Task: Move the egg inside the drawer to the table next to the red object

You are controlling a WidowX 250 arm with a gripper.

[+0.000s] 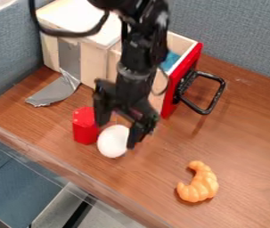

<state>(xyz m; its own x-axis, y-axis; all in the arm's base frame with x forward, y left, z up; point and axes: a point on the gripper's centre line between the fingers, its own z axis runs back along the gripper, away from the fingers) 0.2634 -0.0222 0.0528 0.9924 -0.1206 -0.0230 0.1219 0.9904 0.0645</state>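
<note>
Since egg (112,141) is already out of drawer (184,78) and right beside red object (84,126), main risk imo is letting go: if it's released slightly high, round shell could bounce or roll off across table (238,138). Sideways exit could clip red object or drag egg along, so straight up seems safer. Gripper (118,135) is right at egg, can't tell if gripping or loose. Also unclear whether egg touches wood or red object. Arm hides part of drawer.

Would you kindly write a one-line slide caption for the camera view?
A white egg beside a red object, beneath the black robot arm, with an open drawer behind.
</note>
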